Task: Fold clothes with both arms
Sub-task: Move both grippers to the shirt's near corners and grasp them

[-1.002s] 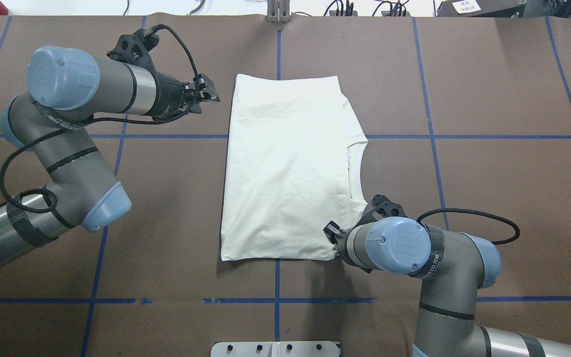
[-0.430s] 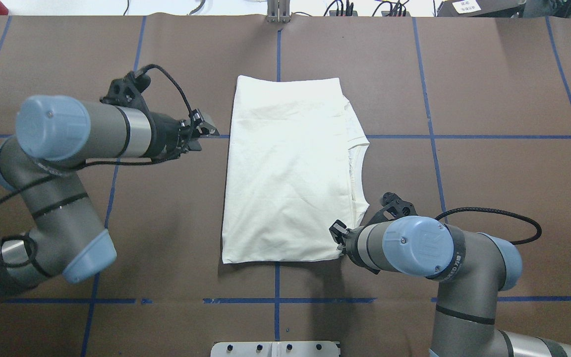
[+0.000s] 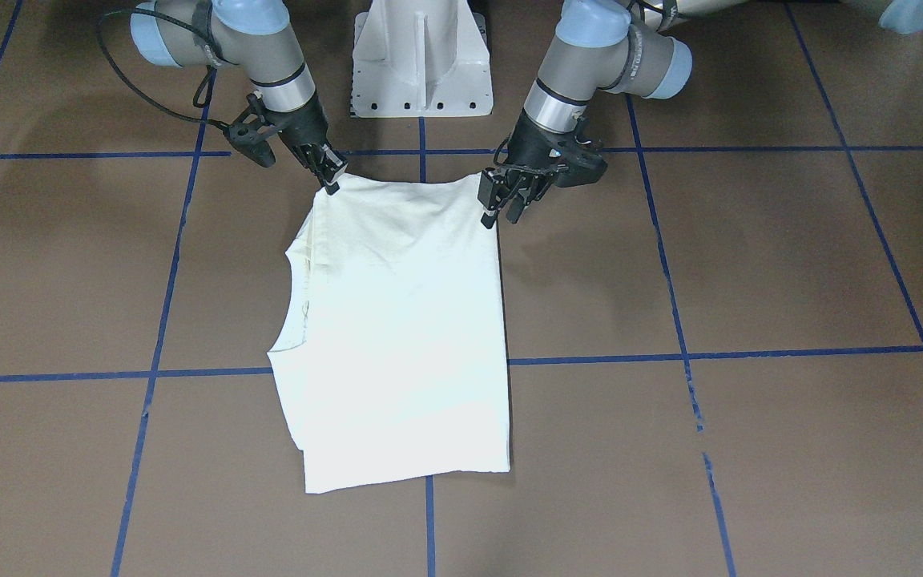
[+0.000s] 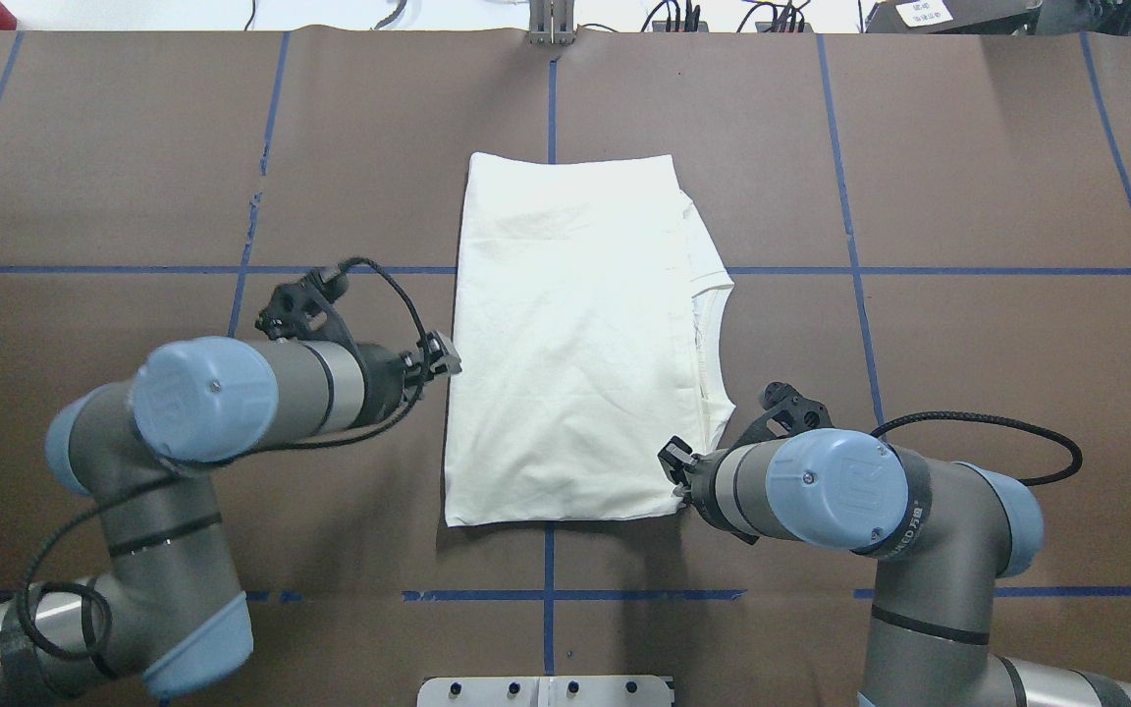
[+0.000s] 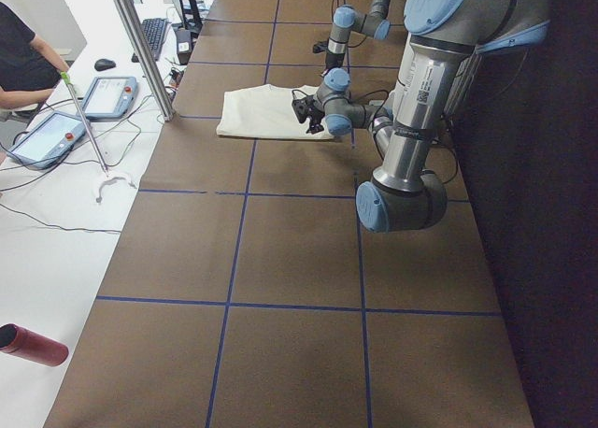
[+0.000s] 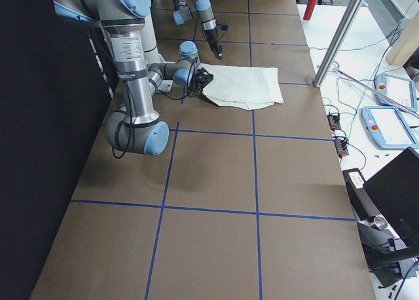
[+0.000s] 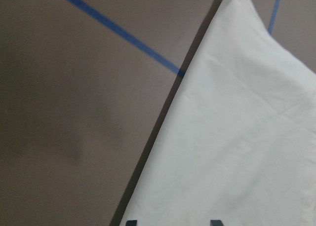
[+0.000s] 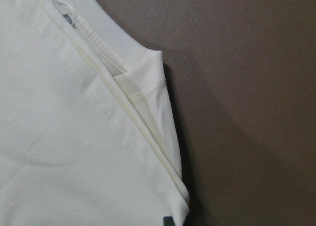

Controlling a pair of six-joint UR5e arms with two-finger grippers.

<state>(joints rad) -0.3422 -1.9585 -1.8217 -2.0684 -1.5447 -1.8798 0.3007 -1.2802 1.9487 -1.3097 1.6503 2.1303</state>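
Observation:
The cream shirt (image 4: 575,334) lies folded flat in a long rectangle on the brown table, its ribbed collar (image 8: 98,36) at the right edge. No print shows. My left gripper (image 4: 443,355) is open beside the shirt's left edge, and in the left wrist view both its fingertips (image 7: 131,222) are over the cloth, just inside that edge. My right gripper (image 3: 332,186) is shut on the shirt's corner nearest the robot on the collar side. In the front view the left gripper (image 3: 501,215) hovers at the other near corner of the shirt (image 3: 405,320).
The white pedestal (image 3: 421,56) stands between the arm bases at the table's near edge. Blue tape lines (image 4: 850,270) grid the brown table. A side table with tablets (image 5: 107,96) and a seated person lies beyond the far edge.
My left arm swung from the shirt's far left corner back along its left edge toward the robot. The right gripper shifted slightly right, and the shirt's near edge shifted with it.

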